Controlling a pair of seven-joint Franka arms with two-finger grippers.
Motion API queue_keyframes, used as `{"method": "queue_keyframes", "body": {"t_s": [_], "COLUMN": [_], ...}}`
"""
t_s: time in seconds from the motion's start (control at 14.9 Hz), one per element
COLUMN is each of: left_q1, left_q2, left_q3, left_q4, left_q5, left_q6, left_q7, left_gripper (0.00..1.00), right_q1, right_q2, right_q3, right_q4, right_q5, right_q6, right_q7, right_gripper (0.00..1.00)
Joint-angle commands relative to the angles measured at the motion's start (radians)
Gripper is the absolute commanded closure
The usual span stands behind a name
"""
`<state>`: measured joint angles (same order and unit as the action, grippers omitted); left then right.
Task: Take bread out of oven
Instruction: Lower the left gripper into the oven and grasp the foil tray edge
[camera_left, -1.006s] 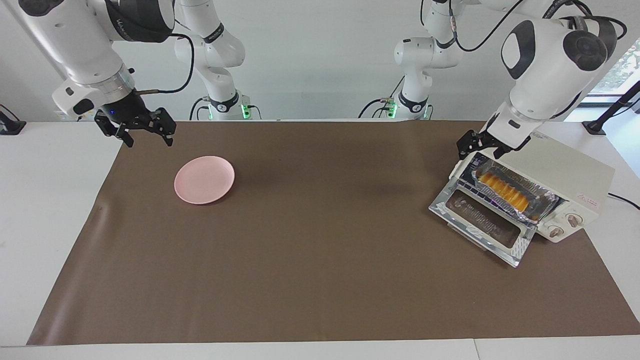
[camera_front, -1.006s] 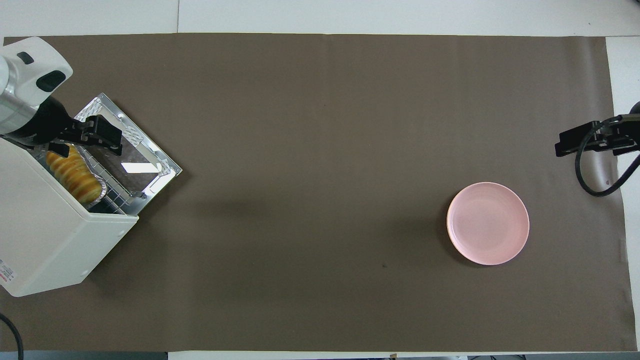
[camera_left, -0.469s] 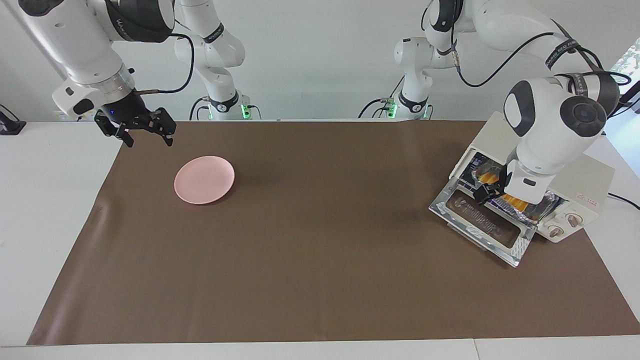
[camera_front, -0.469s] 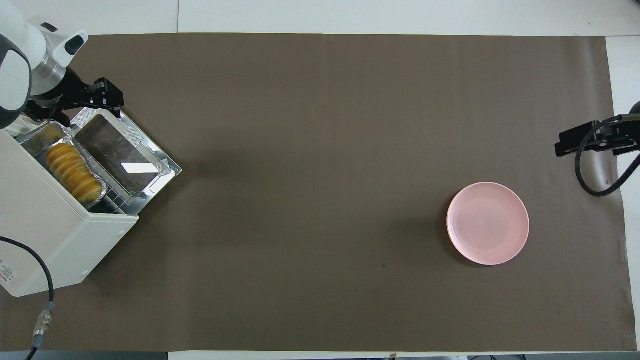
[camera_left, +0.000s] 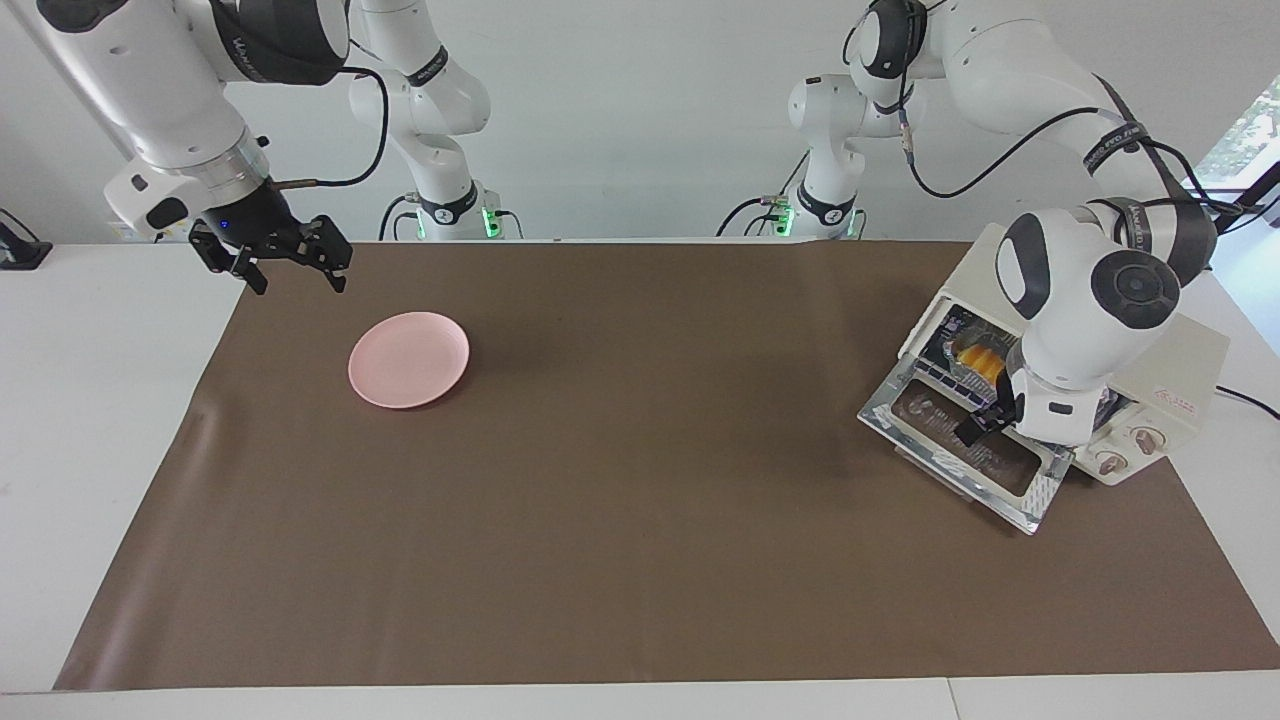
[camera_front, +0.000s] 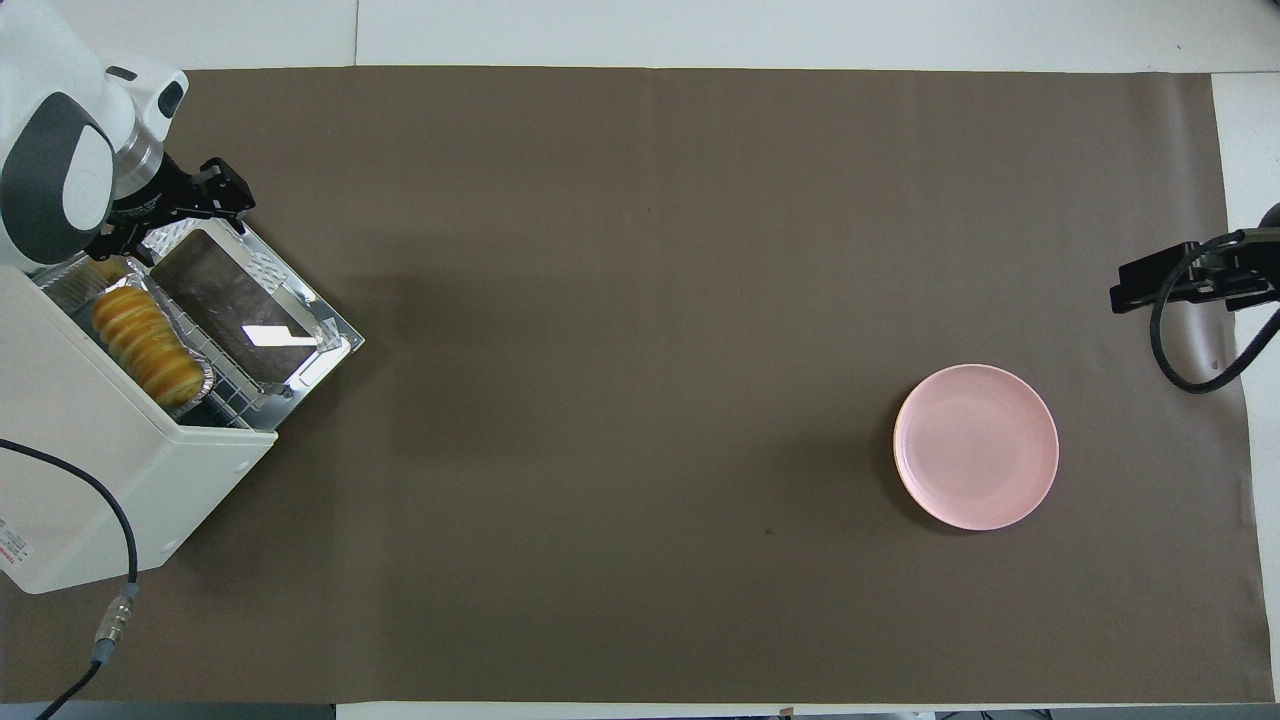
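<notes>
Two grippers are showing jaws apart, empty: left gripper (camera_left: 985, 425) is hanging over the oven (camera_left: 1170, 360) door, right gripper (camera_left: 290, 270) is waiting near the plate (camera_left: 408, 358). Bread (camera_front: 145, 345) is lying in the foil tray (camera_front: 70, 285) inside the oven.

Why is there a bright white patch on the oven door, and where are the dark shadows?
Overhead view: the patch is glare, light bouncing off the open oven door; a soft shadow lies on the brown mat beside the door and a thin one hugs the pink plate. Facing view: no such glare on the door; a faint shadow lies beside the plate.
</notes>
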<state>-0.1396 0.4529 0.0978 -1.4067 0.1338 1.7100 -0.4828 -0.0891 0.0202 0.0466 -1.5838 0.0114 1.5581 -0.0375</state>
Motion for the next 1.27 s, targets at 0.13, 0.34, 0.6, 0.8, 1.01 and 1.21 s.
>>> {"method": "queue_keyframes", "body": {"t_s": [0.13, 0.34, 0.6, 0.8, 1.01, 1.21], "left_q1": [-0.02, -0.014, -0.014, -0.014, -0.014, -0.012], "left_q2": [-0.054, -0.082, -0.086, -0.088, -0.102, -0.115], "left_q3": [0.034, 0.034, 0.034, 0.034, 0.036, 0.036], "left_q4": [-0.139, -0.202, -0.216, -0.221, -0.251, -0.29], "left_q5": [0.038, 0.04, 0.04, 0.04, 0.041, 0.044], "left_q6": [0.071, 0.102, 0.102, 0.102, 0.109, 0.14], "left_q7": [-0.065, -0.069, -0.079, -0.08, -0.098, -0.132], "left_gripper": [0.0, 0.0, 0.0, 0.0, 0.0, 0.0], "right_q1": [-0.014, -0.014, -0.014, -0.015, -0.015, -0.014], "right_q2": [-0.026, -0.026, -0.026, -0.026, -0.026, -0.026], "right_q3": [0.012, 0.012, 0.012, 0.012, 0.012, 0.012], "right_q4": [-0.025, -0.025, -0.025, -0.025, -0.025, -0.025], "right_q5": [-0.015, -0.015, -0.015, -0.015, -0.015, -0.015], "right_q6": [-0.007, -0.007, -0.007, -0.007, -0.007, -0.007], "right_q7": [-0.021, -0.021, -0.021, -0.021, -0.021, -0.021], "right_gripper": [0.0, 0.0, 0.0, 0.0, 0.0, 0.0]}}
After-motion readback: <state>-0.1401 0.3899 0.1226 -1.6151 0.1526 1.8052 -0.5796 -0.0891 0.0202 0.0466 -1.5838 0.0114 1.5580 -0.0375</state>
